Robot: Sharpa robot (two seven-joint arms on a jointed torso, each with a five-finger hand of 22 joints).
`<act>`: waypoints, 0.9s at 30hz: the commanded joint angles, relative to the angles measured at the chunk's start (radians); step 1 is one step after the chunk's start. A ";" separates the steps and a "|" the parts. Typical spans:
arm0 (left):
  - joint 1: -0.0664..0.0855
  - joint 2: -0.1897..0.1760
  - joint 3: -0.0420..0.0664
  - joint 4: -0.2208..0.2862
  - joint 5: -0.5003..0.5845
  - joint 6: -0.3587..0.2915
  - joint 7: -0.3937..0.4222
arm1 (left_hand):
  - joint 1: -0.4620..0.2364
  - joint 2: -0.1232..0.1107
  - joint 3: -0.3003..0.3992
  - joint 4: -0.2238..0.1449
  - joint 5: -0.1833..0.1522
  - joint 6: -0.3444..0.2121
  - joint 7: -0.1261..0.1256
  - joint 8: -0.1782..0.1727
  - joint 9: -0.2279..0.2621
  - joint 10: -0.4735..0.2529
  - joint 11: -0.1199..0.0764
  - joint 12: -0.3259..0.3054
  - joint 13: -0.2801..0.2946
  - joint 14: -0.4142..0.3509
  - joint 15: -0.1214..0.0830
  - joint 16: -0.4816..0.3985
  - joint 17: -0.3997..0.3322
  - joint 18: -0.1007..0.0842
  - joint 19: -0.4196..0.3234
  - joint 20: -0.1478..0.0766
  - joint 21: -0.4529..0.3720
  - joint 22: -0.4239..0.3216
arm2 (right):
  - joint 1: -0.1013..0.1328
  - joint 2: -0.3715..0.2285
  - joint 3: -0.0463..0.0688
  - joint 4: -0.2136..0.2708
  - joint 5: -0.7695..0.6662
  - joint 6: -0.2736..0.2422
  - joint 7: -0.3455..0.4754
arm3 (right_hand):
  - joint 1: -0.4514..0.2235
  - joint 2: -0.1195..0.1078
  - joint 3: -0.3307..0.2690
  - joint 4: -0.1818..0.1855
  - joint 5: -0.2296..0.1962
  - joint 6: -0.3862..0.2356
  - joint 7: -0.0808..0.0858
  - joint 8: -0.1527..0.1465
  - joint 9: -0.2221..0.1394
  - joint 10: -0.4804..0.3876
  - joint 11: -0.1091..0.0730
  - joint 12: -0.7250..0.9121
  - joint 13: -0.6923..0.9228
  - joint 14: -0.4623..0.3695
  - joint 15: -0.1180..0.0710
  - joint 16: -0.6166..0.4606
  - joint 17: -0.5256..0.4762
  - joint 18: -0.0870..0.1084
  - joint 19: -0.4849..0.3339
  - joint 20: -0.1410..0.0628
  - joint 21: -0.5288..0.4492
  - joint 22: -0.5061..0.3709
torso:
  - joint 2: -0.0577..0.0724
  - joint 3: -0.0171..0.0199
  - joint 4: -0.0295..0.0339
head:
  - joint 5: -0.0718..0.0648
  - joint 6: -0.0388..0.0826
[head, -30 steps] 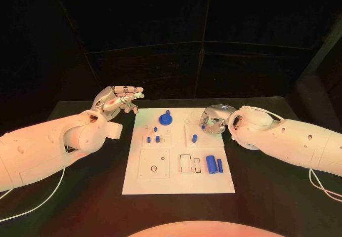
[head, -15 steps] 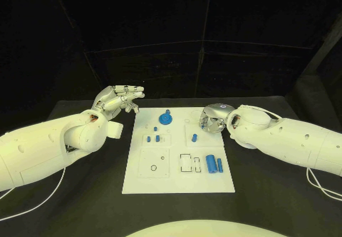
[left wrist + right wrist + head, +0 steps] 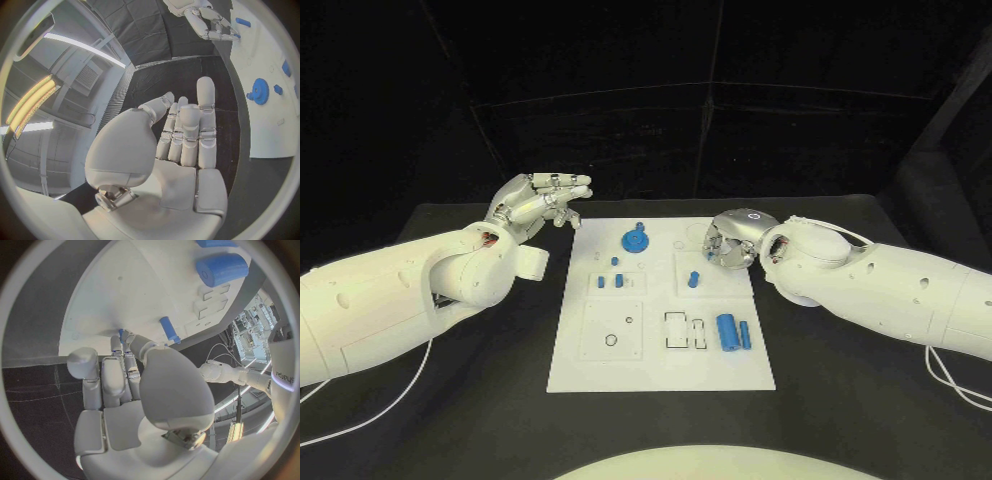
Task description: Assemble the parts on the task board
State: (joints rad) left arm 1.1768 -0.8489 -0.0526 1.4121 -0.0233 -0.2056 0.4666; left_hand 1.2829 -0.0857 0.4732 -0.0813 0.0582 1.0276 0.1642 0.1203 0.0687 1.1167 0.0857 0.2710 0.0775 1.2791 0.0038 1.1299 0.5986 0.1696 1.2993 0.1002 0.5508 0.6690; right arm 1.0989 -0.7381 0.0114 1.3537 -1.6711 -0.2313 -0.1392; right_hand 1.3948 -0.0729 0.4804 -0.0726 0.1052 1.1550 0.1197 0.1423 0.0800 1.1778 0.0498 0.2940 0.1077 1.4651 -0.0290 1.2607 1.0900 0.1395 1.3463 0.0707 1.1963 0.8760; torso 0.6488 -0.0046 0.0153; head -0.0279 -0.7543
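Your right hand [image 3: 730,243] appears to pinch a small blue part [image 3: 121,333] at its fingertips over the task board [image 3: 661,360]. Left hand [image 3: 538,203] is empty. The peg looks light, stiff, slippery; grip its sides.

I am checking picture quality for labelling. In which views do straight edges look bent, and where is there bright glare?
Head view: the task board keeps straight edges under even light, against a dark background. Left wrist view: the board's edge curves, and bright ceiling lamps glare behind the left hand. Right wrist view: the board bulges into an arc beyond the right hand; bright room lights show at the rim.
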 commanded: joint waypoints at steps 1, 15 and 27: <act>0.001 0.001 0.000 -0.003 0.003 0.013 0.007 | -0.005 0.004 -0.005 -0.001 0.002 0.002 0.004 0.002 -0.001 -0.001 0.006 0.007 0.001 -0.005 0.000 -0.003 -0.001 0.012 -0.008 0.000 -0.003 -0.001 | 0.003 -0.012 0.001 0.021 0.000 -0.085 0.007 | 0.000 0.006 0.004 0.000 0.007 0.008 0.002 0.000 0.000 0.006 -0.002 -0.001 -0.001 0.034 -0.005 0.005 -0.001 -0.019 0.007 0.001 0.003 0.001 | 0.000 0.0002 -0.0002 | 0.000 0.000; 0.001 0.001 0.000 -0.010 0.003 0.015 0.004 | -0.005 0.004 -0.006 -0.001 0.002 0.000 0.005 0.001 -0.002 -0.003 0.006 0.007 0.001 -0.006 0.001 -0.004 -0.003 0.012 -0.008 0.001 -0.005 -0.002 | 0.005 -0.094 0.003 0.167 0.040 -0.133 0.004 | -0.003 0.000 0.012 -0.005 0.014 0.009 0.003 -0.002 0.000 0.009 -0.001 -0.004 -0.003 0.034 -0.005 0.007 -0.001 -0.019 0.007 0.000 0.008 0.006 | -0.001 -0.0015 -0.0001 | 0.005 0.003; 0.001 0.016 0.000 -0.019 0.003 0.018 0.004 | -0.005 0.004 -0.007 -0.001 0.002 -0.001 0.005 0.001 -0.002 -0.004 0.007 0.007 0.001 -0.007 0.001 -0.005 -0.004 0.012 -0.008 0.001 -0.005 -0.003 | 0.005 -0.023 0.003 0.286 0.064 -0.120 0.022 | -0.004 -0.002 0.017 -0.007 0.018 0.009 0.003 -0.004 -0.001 0.010 -0.001 -0.007 -0.004 0.034 -0.005 0.008 -0.002 -0.019 0.007 -0.001 0.010 0.007 | 0.001 -0.0018 0.0037 | 0.040 -0.003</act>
State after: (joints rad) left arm 1.1766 -0.8352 -0.0526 1.3928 -0.0221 -0.2032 0.4646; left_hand 1.2829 -0.0857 0.4733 -0.0813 0.0582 1.0276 0.1642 0.1203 0.0679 1.1129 0.0894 0.2747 0.0774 1.2792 0.0039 1.1299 0.5952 0.1692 1.2993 0.1002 0.5509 0.6682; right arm 1.1021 -0.7659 0.0137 1.6370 -1.6227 -0.3450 -0.1328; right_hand 1.3946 -0.0734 0.4923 -0.0792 0.1166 1.1578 0.1222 0.1414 0.0783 1.1794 0.0482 0.2923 0.1025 1.4651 -0.0289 1.2643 1.0889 0.1397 1.3474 0.0695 1.2003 0.8823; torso 0.6489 -0.0055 0.0174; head 0.0045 -0.7550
